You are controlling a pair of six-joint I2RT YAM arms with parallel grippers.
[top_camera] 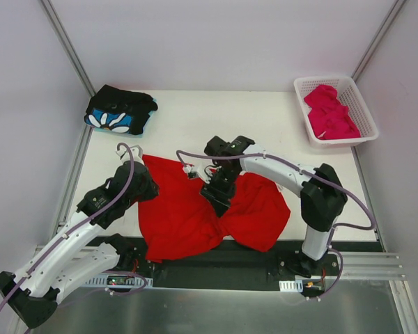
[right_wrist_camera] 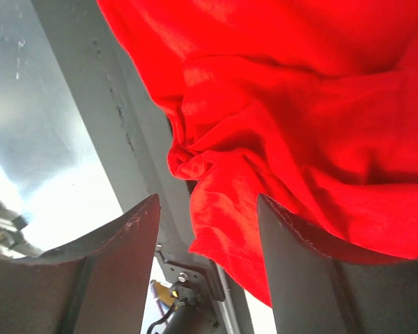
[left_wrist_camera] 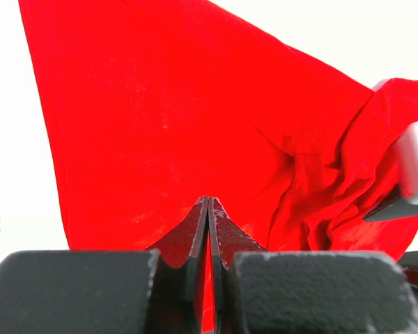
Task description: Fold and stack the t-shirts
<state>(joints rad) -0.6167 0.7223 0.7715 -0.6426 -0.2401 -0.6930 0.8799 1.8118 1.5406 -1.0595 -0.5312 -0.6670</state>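
Bench (top_camera: 195,118): white and flat, with the arm bases at its 6 o'clock edge.
Red t-shirt (top_camera: 181,216): the largest cloth. It lies from the centre of the bench toward 6 o'clock, partly spread. It is flat on its 9 o'clock side, gathered in wrinkles at the middle, and one lobe spreads toward 4 o'clock.
Right arm (top_camera: 285,170): it rises from 5 o'clock and bends over toward the middle of the red t-shirt.
Left arm (top_camera: 63,250): it reaches from 7 o'clock up to the 9 o'clock edge of the red t-shirt.
Basket (top_camera: 362,104): white plastic lattice, in the 1 o'clock corner.
Black t-shirt (top_camera: 120,110): folded, with blue-and-white flower print, in the 11 o'clock corner, well apart from the red one.
Magenta-pink t-shirt (top_camera: 329,111): crumpled inside the basket.
Left fingers (left_wrist_camera: 191,236): pressed together, with red cloth showing in the slit between them; they hover empty above the red t-shirt.
Right fingers (right_wrist_camera: 118,250): standing apart at a medium width, over the bunched fold of the red t-shirt, not clamped on it.
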